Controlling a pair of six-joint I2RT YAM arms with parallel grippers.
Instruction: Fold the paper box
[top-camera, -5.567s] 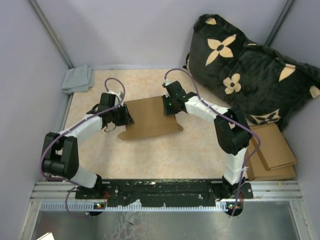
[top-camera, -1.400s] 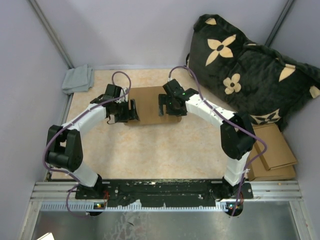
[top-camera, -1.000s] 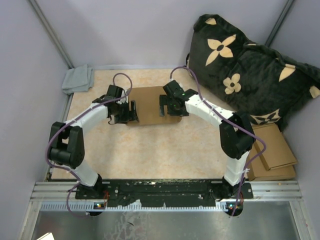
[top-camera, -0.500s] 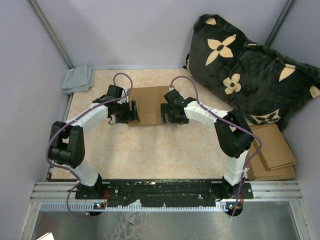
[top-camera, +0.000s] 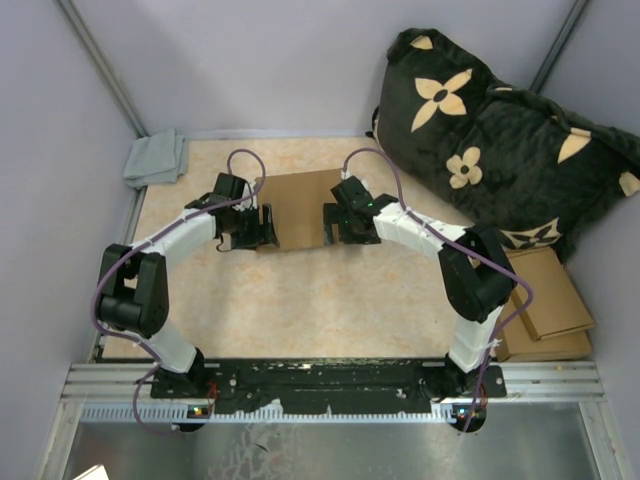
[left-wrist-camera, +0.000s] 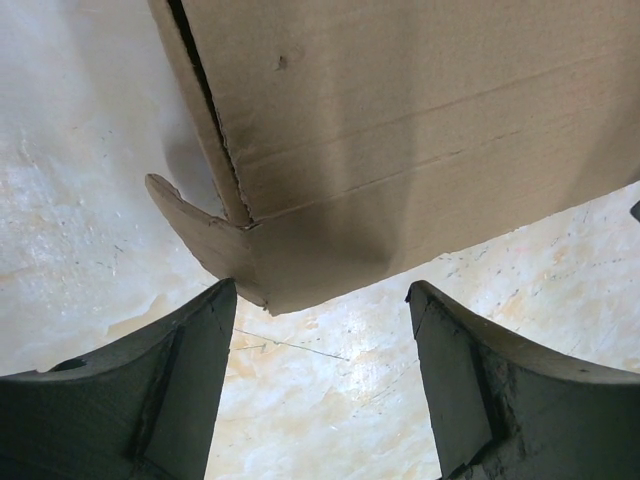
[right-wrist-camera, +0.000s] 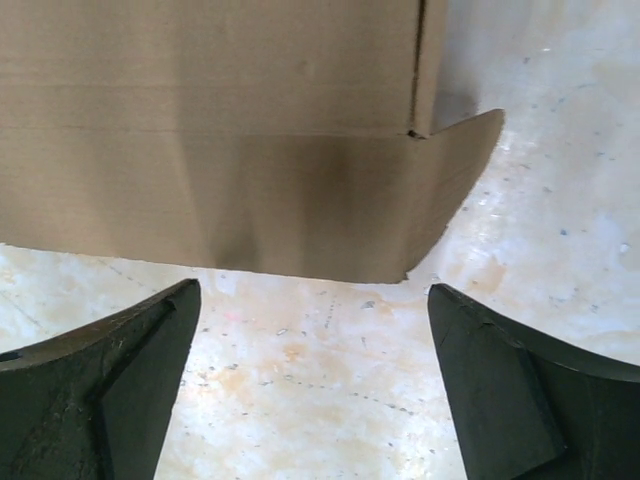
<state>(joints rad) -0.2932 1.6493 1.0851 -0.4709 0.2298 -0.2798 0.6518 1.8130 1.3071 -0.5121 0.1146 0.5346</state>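
paper box (top-camera: 300, 205) sitting on the table (top-camera: 300, 310) toward the far side, right btw both arms, left gripper (left-wrist-camera: 320, 300) spread wide w/ nothing in it, just short of the box's front-left corner, right gripper (right-wrist-camera: 310, 290) also agape & empty by the front-right corner, black flowery cushion (top-camera: 490, 130) off to the right

Your overhead camera looks steeply down from above and behind the arm bases and takes in the whole bench (top-camera: 300, 310). Each wrist camera sits just behind its own hand, left hand (left-wrist-camera: 320, 330) and right hand (right-wrist-camera: 310, 340), aimed out between the fingers, very near the bench. All three views share the box (top-camera: 300, 200), whose lower corners lie just ahead of the fingertips.
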